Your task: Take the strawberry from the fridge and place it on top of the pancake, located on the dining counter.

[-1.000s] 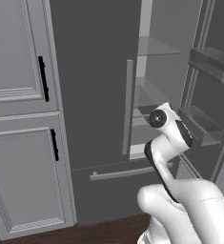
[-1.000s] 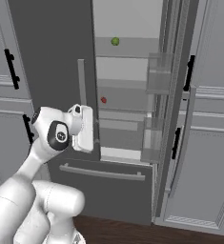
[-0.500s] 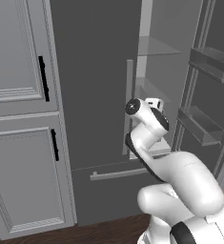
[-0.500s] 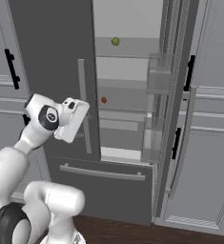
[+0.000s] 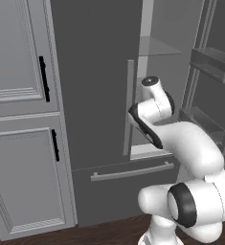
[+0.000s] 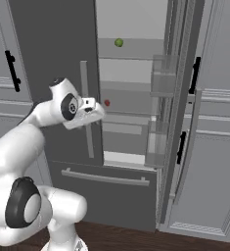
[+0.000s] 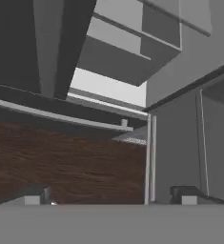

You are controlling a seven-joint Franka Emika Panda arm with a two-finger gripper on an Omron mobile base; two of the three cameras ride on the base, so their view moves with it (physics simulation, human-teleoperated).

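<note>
The fridge (image 6: 53,59) stands with its left door shut and its right door (image 6: 177,98) swung wide open. On a middle glass shelf inside lies the strawberry (image 6: 107,102), tiny and red. My gripper (image 6: 96,112) hovers in front of the left door's bar handle (image 6: 87,127), just left of the strawberry and nearer to me than it. In the hand view the fingertips (image 7: 35,194) stand wide apart with nothing between them, so the gripper (image 7: 108,195) is open, looking down past the fridge's bottom drawer at the wood floor. The pancake and the dining counter are out of view.
A small green fruit (image 6: 118,42) sits on the shelf above. Clear door bins (image 6: 161,83) line the open door. Grey panelled cabinets (image 5: 18,143) with black handles flank the fridge. The freezer drawer handle (image 6: 105,178) runs below the opening.
The arm has folded upward and the hand has risen and turned toward the opening beside the left door's handle. The gripper stays open. The strawberry has not moved.
</note>
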